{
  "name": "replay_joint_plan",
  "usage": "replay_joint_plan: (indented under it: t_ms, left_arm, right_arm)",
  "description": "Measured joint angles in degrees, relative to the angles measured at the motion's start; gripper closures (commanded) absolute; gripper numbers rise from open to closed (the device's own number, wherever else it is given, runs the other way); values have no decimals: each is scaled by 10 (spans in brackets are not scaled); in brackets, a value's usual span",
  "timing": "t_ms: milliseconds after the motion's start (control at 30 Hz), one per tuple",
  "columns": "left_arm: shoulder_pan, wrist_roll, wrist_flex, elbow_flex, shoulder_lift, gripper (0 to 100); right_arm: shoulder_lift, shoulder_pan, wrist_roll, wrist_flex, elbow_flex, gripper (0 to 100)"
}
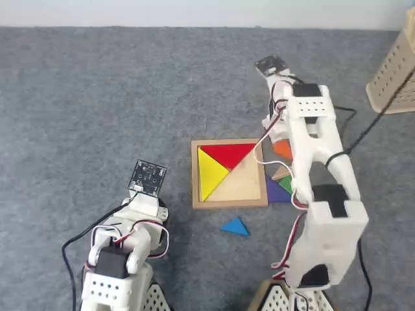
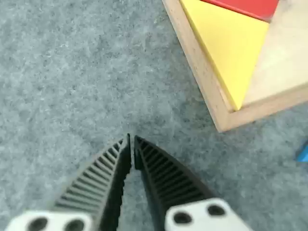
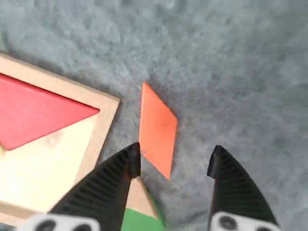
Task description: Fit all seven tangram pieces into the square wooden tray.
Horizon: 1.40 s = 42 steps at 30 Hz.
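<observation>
Your grey desk (image 1: pixel 97 97) carries everything. The right arm (image 1: pixel 318 168) is the biggest thing on it. It lies from the near edge along the right side of the square wooden tray (image 1: pixel 195 175), which sits mid-desk. The left arm (image 1: pixel 126 249) is folded up at the near left.

In the tray, the red triangle (image 1: pixel 227 155) fills the far side and the yellow triangle (image 1: pixel 209 173) the left; the rest of its floor is bare wood.

The smaller pieces lie outside:
- The orange parallelogram (image 3: pixel 156 127) is just right of the tray's far right corner.
- The purple piece (image 1: pixel 276 192), green piece (image 1: pixel 286 184) and tan piece (image 1: pixel 280 172) are bunched by its right rim, partly under the arm.
- The blue triangle (image 1: pixel 235 227) lies alone on the near side of the tray.

Your right pincer (image 3: pixel 175 154) stands wide open over the orange parallelogram, gripping nothing. Your left pincer (image 2: pixel 131 139) is closed and empty over bare desk — just off the tray's near left corner.
</observation>
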Motion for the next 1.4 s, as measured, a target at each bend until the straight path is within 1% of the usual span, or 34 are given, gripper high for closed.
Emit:
replay_joint_plan:
  t_ms: [233,400,500,700,900,967,1100,1200,1300,1400]
  left_arm:
    - [0,0,0,0,0,988]
    - [0,0,0,0,0,988]
    - [0,0,0,0,0,988]
    - [0,0,0,0,0,988]
    - [0,0,0,0,0,988]
    - [0,0,0,0,0,988]
    - [0,0,0,0,0,988]
    - [0,0,0,0,0,988]
    - [0,0,0,0,0,988]
    - [0,0,0,0,0,988]
  right_arm:
    - [1,-45,7,-79,87,775]
    - [36,-37,8,-102,86,775]
    - [70,-25,11,-105,61,777]
    - [110,-10,10,-89,12,786]
    - [110,4,11,-88,4,965]
    - [110,12,11,-89,2,992]
    - [110,16,10,-84,-3,990]
    - [112,16,-13,-45,-19,978]
    - [112,16,-32,1,-33,906]
    - [112,15,-33,25,-35,835]
